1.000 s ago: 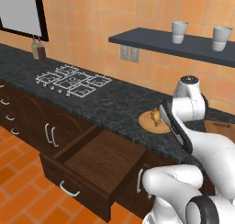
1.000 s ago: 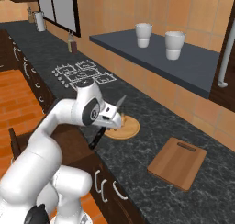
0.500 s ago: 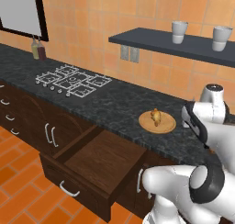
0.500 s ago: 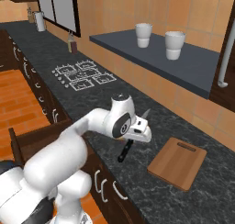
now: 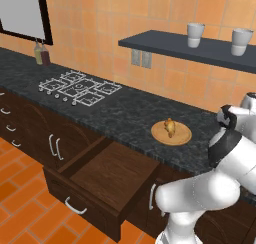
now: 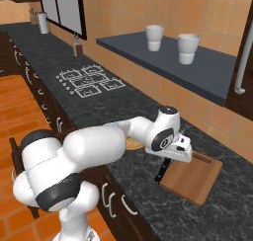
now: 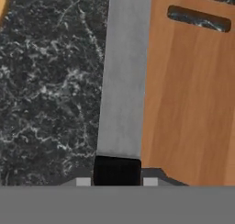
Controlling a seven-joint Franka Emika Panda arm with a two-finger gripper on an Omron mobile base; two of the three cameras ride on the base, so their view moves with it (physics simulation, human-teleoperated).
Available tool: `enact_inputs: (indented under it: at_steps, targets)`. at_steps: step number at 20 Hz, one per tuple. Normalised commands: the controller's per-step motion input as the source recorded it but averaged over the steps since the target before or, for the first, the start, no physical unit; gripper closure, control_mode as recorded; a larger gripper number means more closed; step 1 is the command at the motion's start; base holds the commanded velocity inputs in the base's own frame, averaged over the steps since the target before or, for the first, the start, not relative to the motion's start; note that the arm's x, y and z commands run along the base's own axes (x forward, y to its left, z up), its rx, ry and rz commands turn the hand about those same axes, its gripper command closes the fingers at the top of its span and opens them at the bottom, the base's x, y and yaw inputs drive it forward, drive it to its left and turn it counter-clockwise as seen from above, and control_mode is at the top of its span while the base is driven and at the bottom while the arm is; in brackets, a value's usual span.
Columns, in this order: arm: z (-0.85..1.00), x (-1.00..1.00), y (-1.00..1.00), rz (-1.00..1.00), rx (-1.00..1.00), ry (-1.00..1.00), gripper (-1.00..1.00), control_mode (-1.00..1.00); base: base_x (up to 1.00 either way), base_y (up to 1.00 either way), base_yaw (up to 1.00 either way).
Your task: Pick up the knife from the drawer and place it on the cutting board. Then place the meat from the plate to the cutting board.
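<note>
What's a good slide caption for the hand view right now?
Held knife hangs blade-forward over the left edge of the cutting board, dark counter alongside.

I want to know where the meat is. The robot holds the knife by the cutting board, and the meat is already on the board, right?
Not quite. The meat sits on the plate, as the left base view shows. The gripper does hold the knife by the cutting board.

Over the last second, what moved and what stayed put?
The gripper, shut on the knife, swung right along the counter from above the plate to the near edge of the cutting board. In the hand view the blade lies along that edge. The meat stayed on the plate; the drawer stayed open.
</note>
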Motion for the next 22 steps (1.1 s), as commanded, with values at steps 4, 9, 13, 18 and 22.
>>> enact_inputs:
  at_steps: [4, 9, 13, 18, 22]
  targets:
    - [-0.37, 0.19, -1.0, -0.04, 0.2, 0.15, 1.0, -1.0, 0.0, 0.0, 0.0]
    - [-0.28, 0.46, -0.71, -0.12, 0.13, 0.14, 1.0, -1.0, 0.0, 0.0, 0.0]
    - [-0.28, 0.63, -0.31, -0.1, 0.08, 0.14, -1.0, -1.0, 0.0, 0.0, 0.0]
    - [-0.08, 0.26, -0.16, -0.05, 0.08, 0.05, -1.0, -1.0, 0.0, 0.0, 0.0]
    - [0.34, -0.08, 0.74, 0.0, 0.01, 0.0, -1.0, -1.0, 0.0, 0.0, 0.0]
